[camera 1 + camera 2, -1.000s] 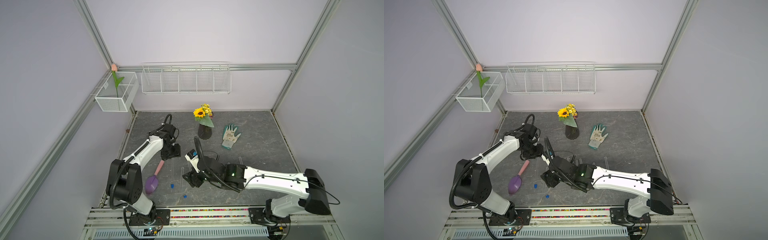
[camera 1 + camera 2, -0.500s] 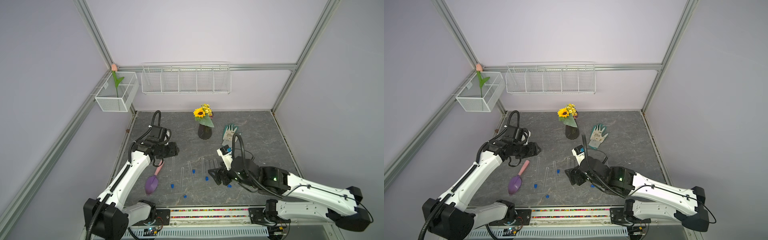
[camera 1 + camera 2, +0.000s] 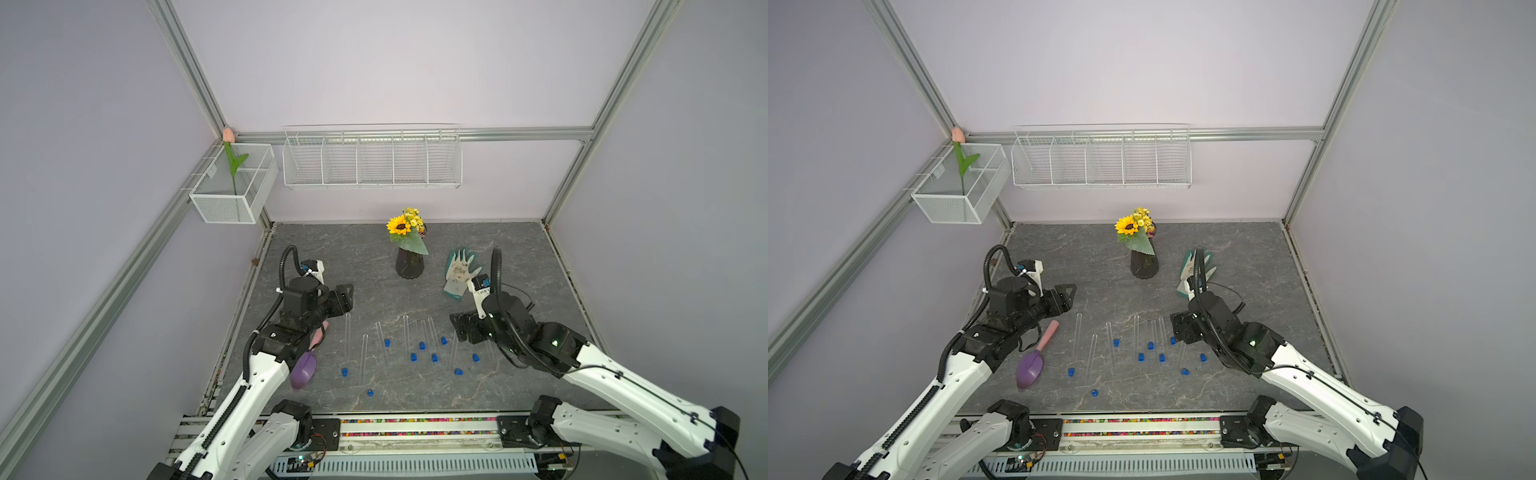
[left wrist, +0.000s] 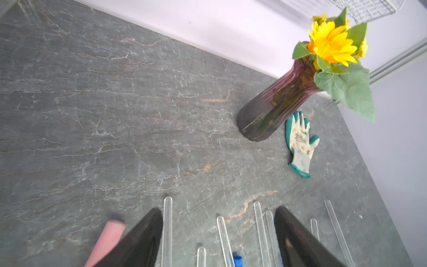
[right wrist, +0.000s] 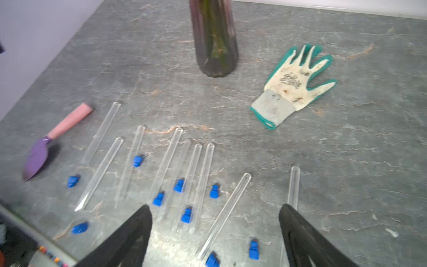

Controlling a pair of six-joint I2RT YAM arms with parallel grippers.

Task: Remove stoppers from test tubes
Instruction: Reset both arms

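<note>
We see left gripper [image 3: 348, 297] with jaws apart, empty. Right gripper [image 3: 456, 327] also apart, empty. Test tubes [image 5: 165, 159] flat on bench [image 3: 511, 245] between both grippers. Stoppers [image 5: 137, 161] lie loose beside tubes.

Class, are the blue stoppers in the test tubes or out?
Out: the stoppers lie loose beside the test tubes, none plugged in.
</note>
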